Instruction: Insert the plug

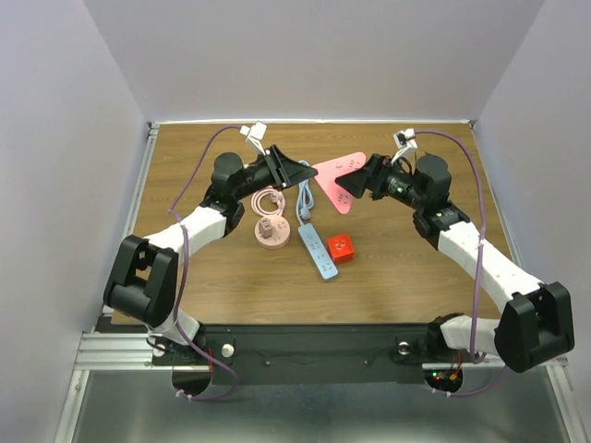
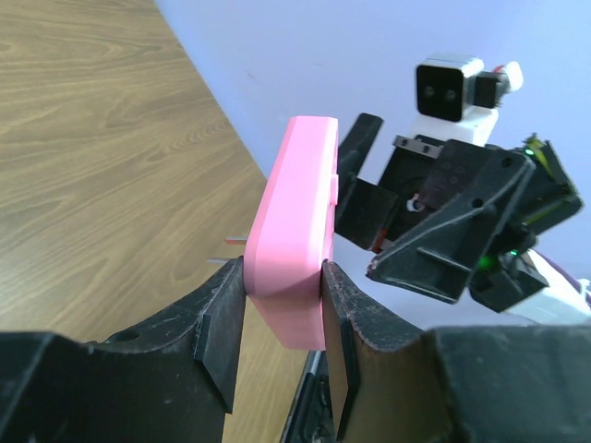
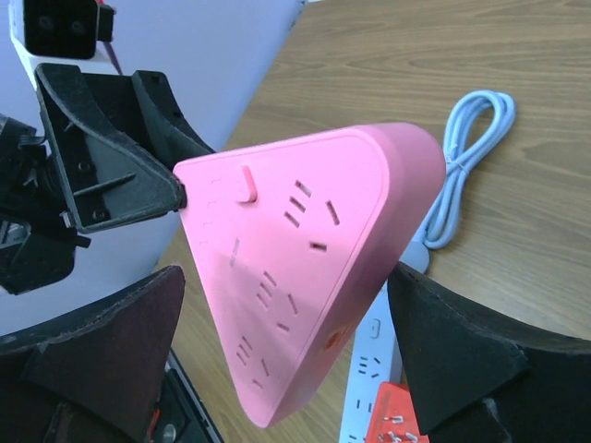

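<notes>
surface (image 1: pixel 185 277) is wood-grain, both arms reaching toward the far middle. pink triangular power strip (image 1: pixel 334 173) is held up off the surface between them, socket face toward the right wrist camera. left fingers (image 2: pixel 220 323) are clamped on its thin edge at one corner. right fingers (image 3: pixel 102 351) are spread wide, one on each side of the strip; can't tell if either touches it. light blue power strip (image 1: pixel 317 251) lies flat near centre, long axis roughly near-far, its cable (image 1: pixel 303 196) bundled at the far end. pink round reel (image 1: pixel 269 233) sits just left of it, pink cord looped on its far side. plug (image 1: pixel 342 247), red cube, rests on the surface right against the blue strip's right side, not in any socket.
</notes>
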Available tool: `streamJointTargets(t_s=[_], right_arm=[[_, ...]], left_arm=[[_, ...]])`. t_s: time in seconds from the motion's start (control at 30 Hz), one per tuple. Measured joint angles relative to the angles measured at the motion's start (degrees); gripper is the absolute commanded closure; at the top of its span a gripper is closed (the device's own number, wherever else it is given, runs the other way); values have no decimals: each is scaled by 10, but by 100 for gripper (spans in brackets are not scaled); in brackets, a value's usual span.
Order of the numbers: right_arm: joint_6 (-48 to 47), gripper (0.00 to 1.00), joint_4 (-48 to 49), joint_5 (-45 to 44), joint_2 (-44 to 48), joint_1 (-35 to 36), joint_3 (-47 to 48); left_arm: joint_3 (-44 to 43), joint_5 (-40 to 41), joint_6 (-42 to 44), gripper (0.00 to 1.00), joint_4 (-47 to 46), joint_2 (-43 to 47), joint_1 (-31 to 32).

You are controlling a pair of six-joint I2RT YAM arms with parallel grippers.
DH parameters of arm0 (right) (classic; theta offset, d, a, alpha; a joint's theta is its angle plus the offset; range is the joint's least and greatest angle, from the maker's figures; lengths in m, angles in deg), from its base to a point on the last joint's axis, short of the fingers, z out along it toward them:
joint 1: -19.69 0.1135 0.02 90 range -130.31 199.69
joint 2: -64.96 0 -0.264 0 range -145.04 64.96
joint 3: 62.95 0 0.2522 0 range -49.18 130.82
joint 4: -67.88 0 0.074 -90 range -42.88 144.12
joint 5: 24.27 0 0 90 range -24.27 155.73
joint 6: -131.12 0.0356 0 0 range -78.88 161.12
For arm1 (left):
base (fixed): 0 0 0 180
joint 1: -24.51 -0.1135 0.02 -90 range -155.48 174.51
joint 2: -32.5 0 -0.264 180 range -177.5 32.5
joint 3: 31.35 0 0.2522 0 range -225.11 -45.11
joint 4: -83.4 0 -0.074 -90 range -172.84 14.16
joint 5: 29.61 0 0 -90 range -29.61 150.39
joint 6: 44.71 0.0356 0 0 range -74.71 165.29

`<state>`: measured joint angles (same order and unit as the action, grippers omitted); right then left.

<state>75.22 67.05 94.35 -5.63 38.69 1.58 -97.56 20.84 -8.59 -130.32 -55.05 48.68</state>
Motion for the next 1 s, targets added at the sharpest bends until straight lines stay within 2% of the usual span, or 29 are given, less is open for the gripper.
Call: streamJointTargets(t_s=[0.27,0.5,0.57,0.6,0.67,0.7,0.73,0.8,0.83,0.93,1.0], right_arm=[[24,13,64,47,-12,-2,-11],[55,29,135,78,-12,-2,-27],[69,40,151,88,-16,-5,-30],[74,50,159,92,-19,-6,-30],[94,74,175,103,-21,-9,-30],[101,94,183,107,-21,-10,-30],[112,100,195,112,-21,-12,-30],[121,99,213,115,-21,-14,-30],[125,99,217,117,-21,-14,-30],[131,100,220,119,-27,-14,-30],[128,100,220,122,-38,-14,-28]], left_arm=[[14,-21,-34,100,-44,15,0],[22,-25,-61,100,-84,16,5],[23,-24,-65,100,-93,16,8],[23,-24,-66,100,-98,16,9],[23,-22,-66,100,-104,16,9],[23,-22,-66,100,-106,16,9],[23,-24,-69,100,-107,16,8],[23,-25,-71,81,-113,16,8],[23,-25,-70,65,-115,16,8],[23,-23,-53,37,-103,16,7],[23,-11,-30,30,-61,26,7]])
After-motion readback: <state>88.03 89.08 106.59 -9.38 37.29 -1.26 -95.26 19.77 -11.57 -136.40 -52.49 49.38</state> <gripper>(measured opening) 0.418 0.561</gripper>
